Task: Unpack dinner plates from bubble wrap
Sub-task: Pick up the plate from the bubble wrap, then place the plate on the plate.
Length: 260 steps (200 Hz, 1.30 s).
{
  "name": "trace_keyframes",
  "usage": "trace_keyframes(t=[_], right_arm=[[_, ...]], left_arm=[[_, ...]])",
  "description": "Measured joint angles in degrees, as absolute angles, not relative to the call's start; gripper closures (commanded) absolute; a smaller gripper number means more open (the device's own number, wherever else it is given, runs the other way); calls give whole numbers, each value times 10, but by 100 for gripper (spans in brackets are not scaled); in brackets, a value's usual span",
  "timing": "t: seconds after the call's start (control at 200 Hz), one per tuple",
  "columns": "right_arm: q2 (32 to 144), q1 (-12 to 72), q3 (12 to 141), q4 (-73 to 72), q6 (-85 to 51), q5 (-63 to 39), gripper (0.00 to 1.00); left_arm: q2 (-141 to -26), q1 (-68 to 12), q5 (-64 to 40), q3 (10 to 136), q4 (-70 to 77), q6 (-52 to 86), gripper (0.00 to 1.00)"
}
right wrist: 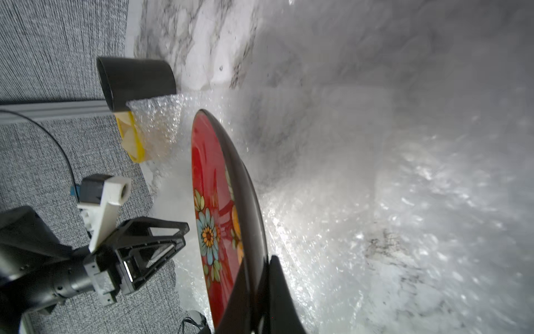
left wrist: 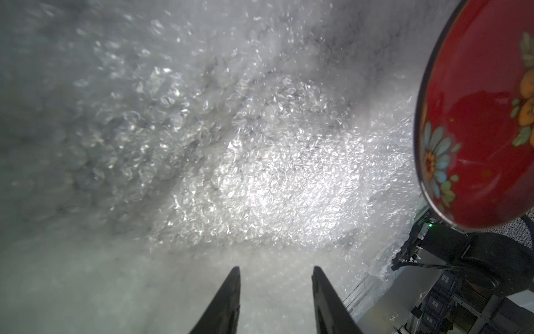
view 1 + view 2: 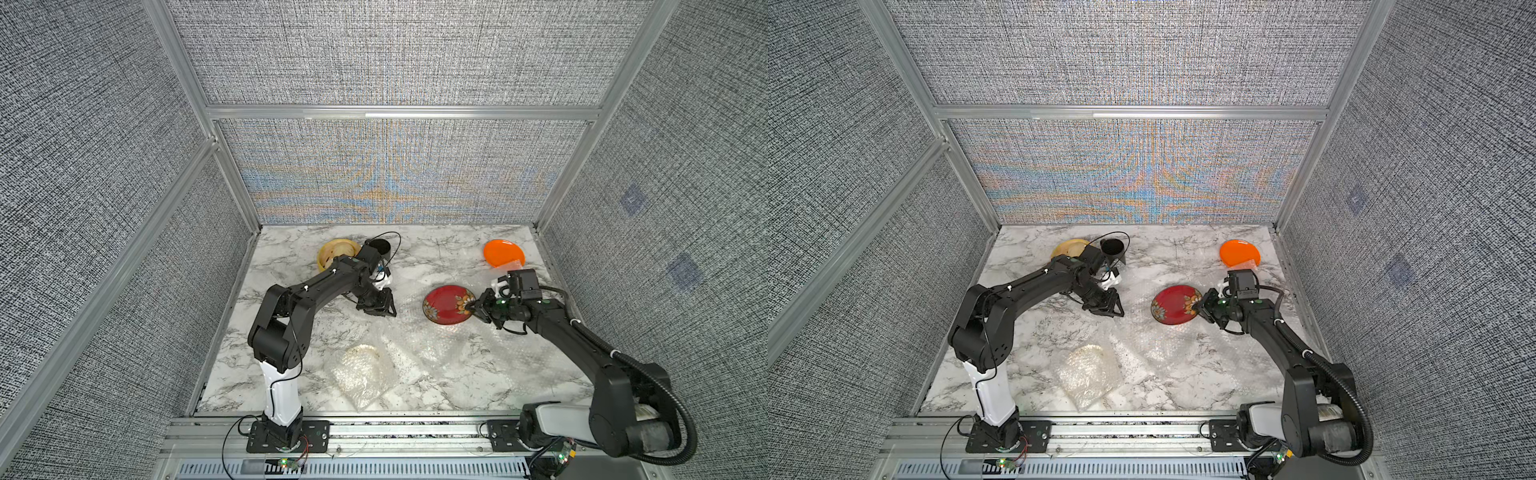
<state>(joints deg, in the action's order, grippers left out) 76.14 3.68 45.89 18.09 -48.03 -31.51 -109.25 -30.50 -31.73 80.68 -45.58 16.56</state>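
Note:
A dark red plate [image 3: 446, 305] [image 3: 1175, 305] with a flowered rim is pinched at its right rim by my right gripper [image 3: 473, 308] [image 1: 258, 263], which is shut on it. The plate [image 1: 213, 219] hangs over a loose sheet of bubble wrap [image 3: 432, 345] [image 2: 260, 173]. My left gripper [image 3: 384, 309] [image 2: 276, 270] hovers left of the plate, open, with nothing between its fingers. A bare orange plate [image 3: 503, 252] [image 3: 1239, 252] lies at the back right. At the front, a bubble wrap bundle [image 3: 361, 374] [image 3: 1088, 372] shows a pale round rim inside.
A yellow steamer basket [image 3: 336, 251] and a black cup [image 3: 380, 248] [image 1: 135, 82] stand at the back left, behind the left arm. A scrap of wrap [image 3: 513, 264] touches the orange plate. Grey enclosure walls close in three sides of the marble table [image 3: 291, 266].

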Motion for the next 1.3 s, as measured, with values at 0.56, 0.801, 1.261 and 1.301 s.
trace_keyframes(t=[0.56, 0.801, 1.261, 1.301], right_arm=[[875, -141, 635, 197, -467, -339, 96], [913, -185, 682, 224, -475, -305, 96], [1021, -198, 755, 201, -507, -269, 96], [1030, -197, 757, 195, -512, -267, 96]], left_arm=[[-1063, -305, -320, 840, -486, 180, 47], [-1063, -305, -318, 844, -493, 187, 43], [-1067, -305, -309, 882, -520, 194, 35], [-1067, -304, -307, 886, -525, 192, 35]])
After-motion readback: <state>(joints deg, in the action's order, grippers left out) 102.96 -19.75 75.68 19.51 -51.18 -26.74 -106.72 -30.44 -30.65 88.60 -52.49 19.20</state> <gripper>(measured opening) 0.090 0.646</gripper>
